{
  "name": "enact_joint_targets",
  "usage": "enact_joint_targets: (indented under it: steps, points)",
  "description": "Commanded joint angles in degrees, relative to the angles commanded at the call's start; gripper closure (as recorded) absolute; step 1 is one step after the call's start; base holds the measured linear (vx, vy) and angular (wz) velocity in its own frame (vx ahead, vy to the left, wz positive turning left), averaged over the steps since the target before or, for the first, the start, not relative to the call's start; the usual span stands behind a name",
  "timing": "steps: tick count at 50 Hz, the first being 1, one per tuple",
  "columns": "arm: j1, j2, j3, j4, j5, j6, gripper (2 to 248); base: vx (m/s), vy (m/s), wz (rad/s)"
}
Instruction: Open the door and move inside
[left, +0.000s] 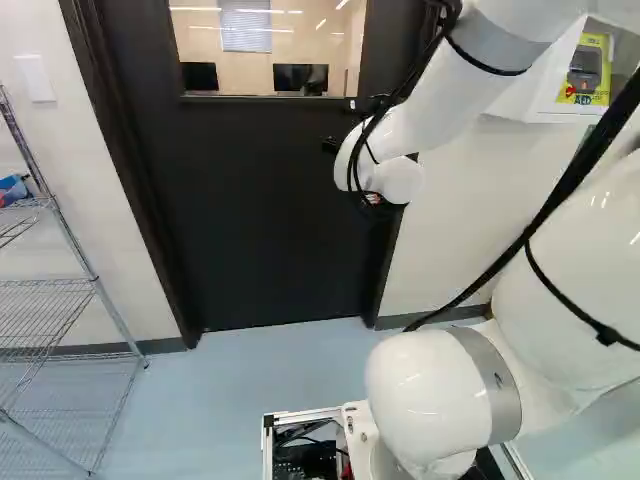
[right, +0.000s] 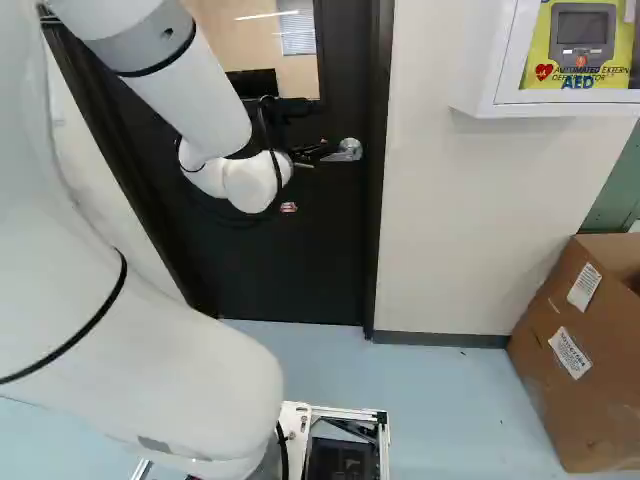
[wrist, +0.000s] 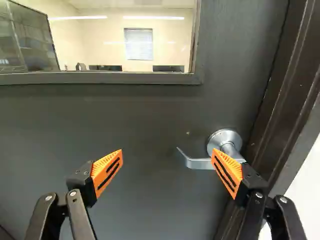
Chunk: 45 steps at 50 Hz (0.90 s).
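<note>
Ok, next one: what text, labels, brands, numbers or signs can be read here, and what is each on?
"AED": on the white wall cabinet, both base views.
"AUTOMATED EXTERN": same cabinet, right base view; the line under it is unclear.
Two white labels on the cardboard box: too small.
Red-and-white mark seen against the door: too small.
Wrist view: none readable.

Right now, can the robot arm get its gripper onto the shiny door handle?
Probably yes. The gripper is open, and part of the handle shows between its fingers. One orange pad overlaps it, so it might need to scoot sideways, but nothing else seems in the way.
</note>
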Motion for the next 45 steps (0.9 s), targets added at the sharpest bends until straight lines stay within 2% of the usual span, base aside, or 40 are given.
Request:
enact_joint_targets:
  steps: [27,45]
  points:
    - [-0.39,-5.77,-8.86,0.0,-5.09,0.0,3,0.0,0.0,0.0]
    - [-0.85,-6.11,-9.8,0.0,-6.89,0.0,3,0.0,0.0,0.0]
